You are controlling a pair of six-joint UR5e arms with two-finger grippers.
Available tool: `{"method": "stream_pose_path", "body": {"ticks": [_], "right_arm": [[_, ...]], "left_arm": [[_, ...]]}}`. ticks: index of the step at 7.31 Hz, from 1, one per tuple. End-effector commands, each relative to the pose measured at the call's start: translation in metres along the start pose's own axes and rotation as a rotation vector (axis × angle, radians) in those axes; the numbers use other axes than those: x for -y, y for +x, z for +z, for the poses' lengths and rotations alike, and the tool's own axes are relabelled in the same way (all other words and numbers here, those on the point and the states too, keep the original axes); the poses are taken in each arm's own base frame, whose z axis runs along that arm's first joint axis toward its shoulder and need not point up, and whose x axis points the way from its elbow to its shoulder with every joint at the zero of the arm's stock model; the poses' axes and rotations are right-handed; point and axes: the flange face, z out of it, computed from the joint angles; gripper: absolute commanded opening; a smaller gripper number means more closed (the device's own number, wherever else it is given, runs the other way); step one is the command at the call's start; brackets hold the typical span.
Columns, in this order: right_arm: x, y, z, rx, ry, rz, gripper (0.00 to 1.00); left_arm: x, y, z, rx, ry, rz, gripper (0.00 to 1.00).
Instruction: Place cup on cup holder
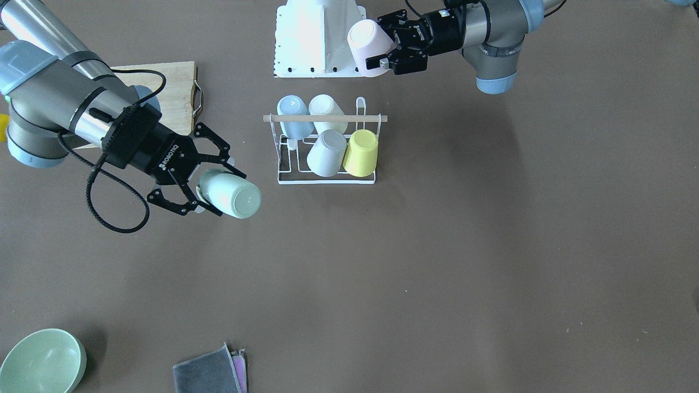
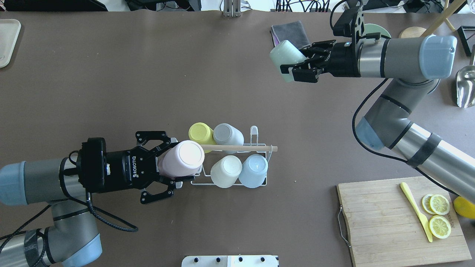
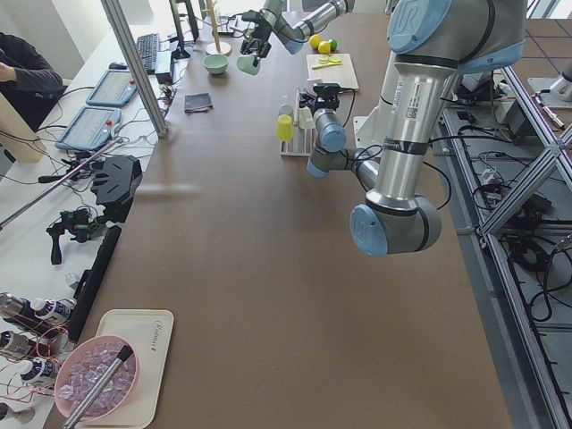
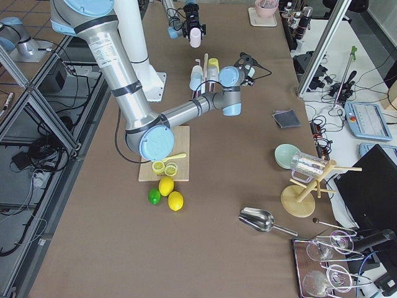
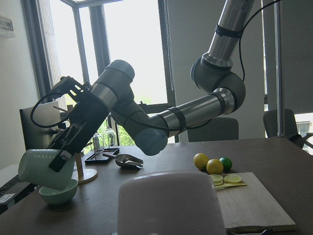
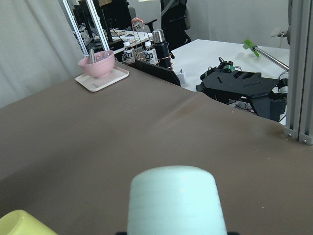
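The cup holder (image 2: 237, 148) is a white wire rack with a wooden rod (image 1: 325, 118) and stands mid-table. It carries a yellow cup (image 1: 361, 153), a light blue cup (image 1: 294, 123) and two whitish cups. My left gripper (image 2: 174, 165) is shut on a pink cup (image 2: 182, 160), held in the air by the rack's left end; the cup also shows in the front view (image 1: 368, 46) and the left wrist view (image 5: 168, 203). My right gripper (image 2: 295, 59) is shut on a mint cup (image 2: 285, 55), held in the air away from the rack; this cup shows at the bottom middle of the right wrist view (image 6: 173, 200).
A wooden cutting board (image 2: 389, 222) with lemon slices and a yellow knife lies at the near right. A green bowl (image 1: 41, 360) and a folded grey cloth (image 1: 210, 371) lie at the far side. A metal scoop (image 2: 465, 85) lies at the right edge.
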Motion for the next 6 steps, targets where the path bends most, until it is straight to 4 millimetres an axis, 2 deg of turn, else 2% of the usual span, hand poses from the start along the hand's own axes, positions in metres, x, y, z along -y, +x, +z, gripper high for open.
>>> {"method": "stream_pose_path", "body": {"ticks": [1, 3, 4, 6], "right_arm": [[-0.015, -0.03, 0.012, 0.02, 0.115, 0.016, 0.0], [-0.029, -0.057, 0.021, 0.035, 0.209, 0.006, 0.0], [-0.036, -0.064, 0.028, 0.004, 0.23, -0.04, 0.0], [-0.049, -0.078, 0.037, -0.009, 0.23, -0.136, 0.0]], "left_arm": [[-0.026, -0.001, 0.018, 0.021, -0.025, -0.01, 0.0], [-0.038, -0.005, 0.029, 0.035, -0.043, -0.013, 0.0], [-0.044, -0.006, 0.036, 0.036, -0.051, -0.014, 0.0], [-0.046, -0.006, 0.035, 0.036, -0.056, 0.004, 0.0]]}}
